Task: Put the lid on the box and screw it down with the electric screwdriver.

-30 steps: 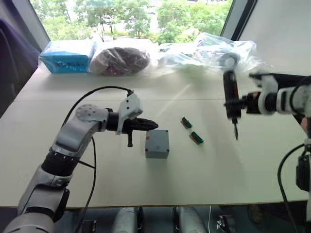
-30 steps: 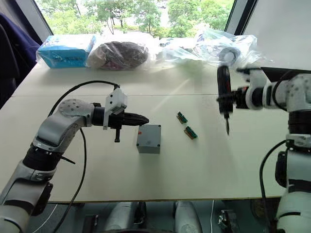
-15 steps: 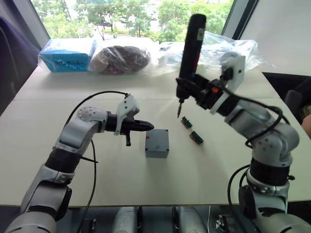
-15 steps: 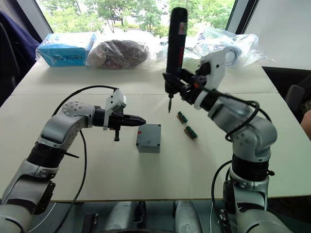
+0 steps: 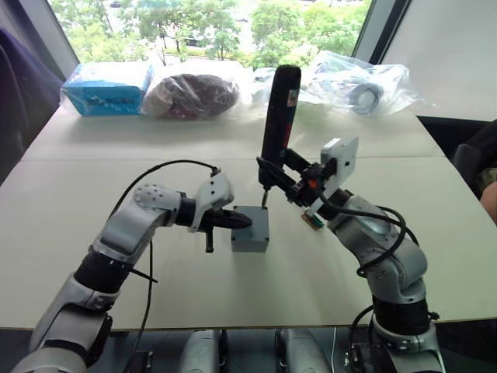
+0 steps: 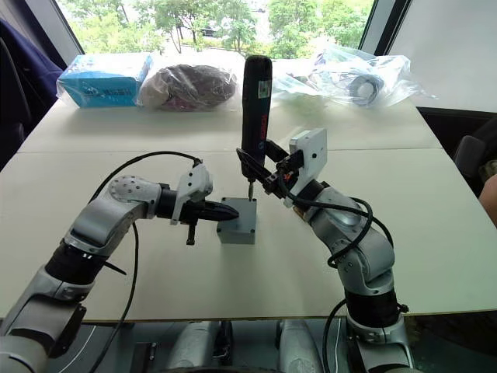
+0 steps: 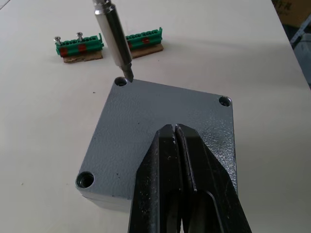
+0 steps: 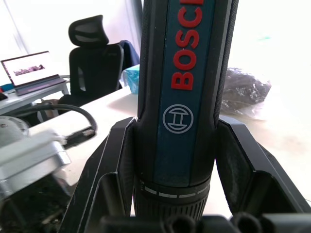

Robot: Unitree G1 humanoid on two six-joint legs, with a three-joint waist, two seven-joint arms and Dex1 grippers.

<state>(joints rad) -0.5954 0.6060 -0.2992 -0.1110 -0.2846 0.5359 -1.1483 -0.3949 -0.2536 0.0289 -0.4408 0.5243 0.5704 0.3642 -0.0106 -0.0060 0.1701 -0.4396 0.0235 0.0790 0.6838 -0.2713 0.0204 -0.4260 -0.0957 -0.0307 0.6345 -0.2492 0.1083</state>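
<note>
The grey box stands mid-table with the lid lying flat on top, its corner holes showing. My left gripper is shut and empty, its tips resting over the middle of the lid. My right gripper is shut on the electric screwdriver, which it holds upright. The tool's dark body with blue and red lettering sits between both fingers. Its metal bit points down, with the tip at the lid's corner hole on the side away from me.
Two green connector blocks lie to the right of the box. A blue carton and several plastic bags line the table's far edge by the window. An office chair and a laptop stand off the table.
My right arm swung in from the right with the screwdriver and brought its bit to the lid's corner. My left gripper moved down to the lid.
</note>
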